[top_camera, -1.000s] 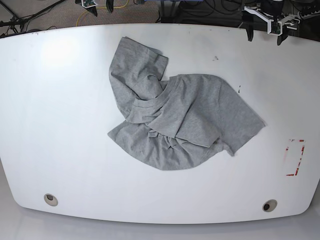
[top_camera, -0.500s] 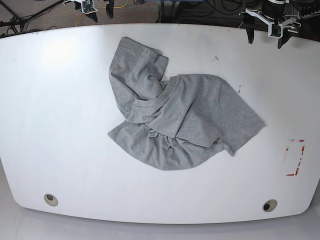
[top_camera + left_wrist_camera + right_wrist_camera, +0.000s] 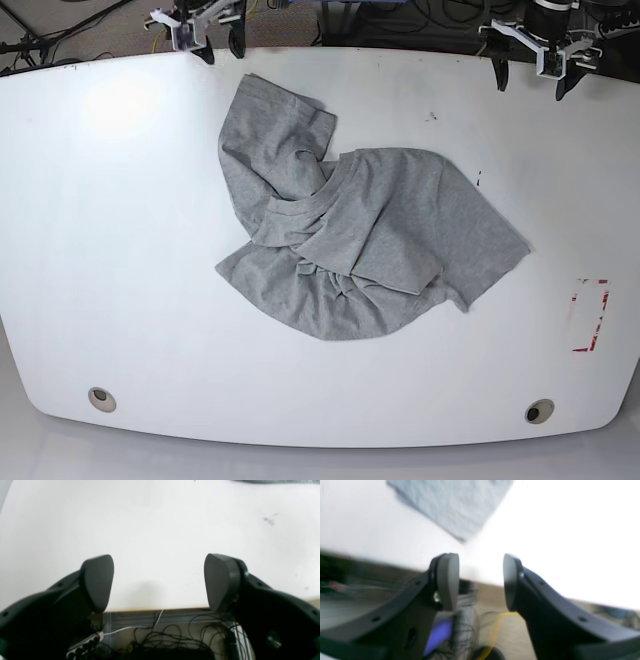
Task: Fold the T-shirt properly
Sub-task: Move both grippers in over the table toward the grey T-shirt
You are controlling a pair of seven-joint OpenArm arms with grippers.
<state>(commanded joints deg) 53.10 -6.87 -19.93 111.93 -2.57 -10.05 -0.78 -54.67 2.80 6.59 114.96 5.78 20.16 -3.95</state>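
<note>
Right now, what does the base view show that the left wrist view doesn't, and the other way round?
Only the base view shows the whole crumpled T-shirt, the right end effector near its top edge, two round holes, and red markings on the table. Only the left wrist view shows the cables below the table edge and the left end effector close up, wide open and empty. Both show the white tabletop and that end effector.

Left gripper [image 3: 529, 76] at far edge, jaws spread wide, empty, right gripper [image 3: 221, 46] at far edge, jaws parted, empty, fingertips pointing down
</note>
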